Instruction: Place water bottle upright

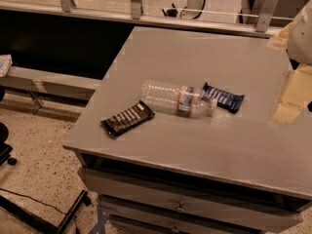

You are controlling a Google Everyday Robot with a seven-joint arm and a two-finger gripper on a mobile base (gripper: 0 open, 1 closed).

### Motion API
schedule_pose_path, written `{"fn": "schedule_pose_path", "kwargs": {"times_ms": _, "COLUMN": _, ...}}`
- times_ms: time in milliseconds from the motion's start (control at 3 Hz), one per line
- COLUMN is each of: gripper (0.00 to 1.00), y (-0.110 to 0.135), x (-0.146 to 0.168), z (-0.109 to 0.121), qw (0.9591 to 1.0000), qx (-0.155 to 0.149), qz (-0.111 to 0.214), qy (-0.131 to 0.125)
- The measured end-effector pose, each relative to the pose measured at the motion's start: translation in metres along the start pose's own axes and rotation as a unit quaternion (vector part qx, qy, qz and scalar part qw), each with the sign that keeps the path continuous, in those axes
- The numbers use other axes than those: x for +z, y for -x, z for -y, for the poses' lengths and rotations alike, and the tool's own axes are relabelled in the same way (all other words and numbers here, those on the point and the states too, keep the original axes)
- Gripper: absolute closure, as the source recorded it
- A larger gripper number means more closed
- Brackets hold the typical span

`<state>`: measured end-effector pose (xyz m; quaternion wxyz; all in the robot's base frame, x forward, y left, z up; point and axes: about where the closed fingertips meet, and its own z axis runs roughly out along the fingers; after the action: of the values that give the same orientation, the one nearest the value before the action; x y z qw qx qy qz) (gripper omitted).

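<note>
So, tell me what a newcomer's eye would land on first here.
The clear water bottle lies on its side in the middle of the grey table, its neck pointing right. A black snack bar sits by its base on the left, and a dark blue wrapper sits by its neck on the right. The pale gripper shows at the right edge of the view, over the table's right side and well apart from the bottle.
</note>
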<state>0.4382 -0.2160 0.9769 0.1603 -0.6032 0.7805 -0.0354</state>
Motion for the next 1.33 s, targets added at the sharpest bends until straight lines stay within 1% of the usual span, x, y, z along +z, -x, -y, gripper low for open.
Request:
{"fn": "schedule_pose_path", "kwargs": {"times_ms": 333, "gripper": 0.0, "y": 0.01, "x": 0.0, "z": -0.004, "qw": 1.0, "qx": -0.002, "qz": 0.0, "qy": -0.007}}
{"fn": "schedule_pose_path", "kwargs": {"times_ms": 667, "gripper": 0.0, "y": 0.026, "x": 0.006, "z": -0.009, "qw": 1.0, "qx": -0.004, "qz": 0.002, "qy": -0.009}}
{"fn": "schedule_pose_path", "kwargs": {"times_ms": 1333, "gripper": 0.0, "y": 0.053, "x": 0.03, "z": -0.021, "qw": 1.0, "qx": -0.005, "qz": 0.001, "qy": 0.004}}
